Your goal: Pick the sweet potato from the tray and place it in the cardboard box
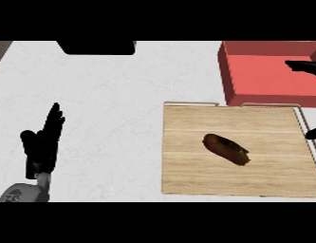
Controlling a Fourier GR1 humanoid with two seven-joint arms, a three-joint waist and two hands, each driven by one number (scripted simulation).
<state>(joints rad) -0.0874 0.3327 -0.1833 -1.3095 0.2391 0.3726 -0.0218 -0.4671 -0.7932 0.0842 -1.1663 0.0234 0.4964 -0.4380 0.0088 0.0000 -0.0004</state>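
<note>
Head view: the potato (226,148) lies on the wooden tray (188,175), untouched. The red box (272,73) sits just behind the tray. The left hand (42,142) rests at lower left, fingers straight. The right hand (314,69) shows at the right edge, fingers spread, grasping nothing.

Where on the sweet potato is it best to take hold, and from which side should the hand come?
Probably across the middle of the sweet potato, from above. It lies flat on the wooden tray, long axis running from upper left to lower right, so fingers and thumb should close across its narrow width. The right hand, at the view's right edge, is the nearer one.
</note>
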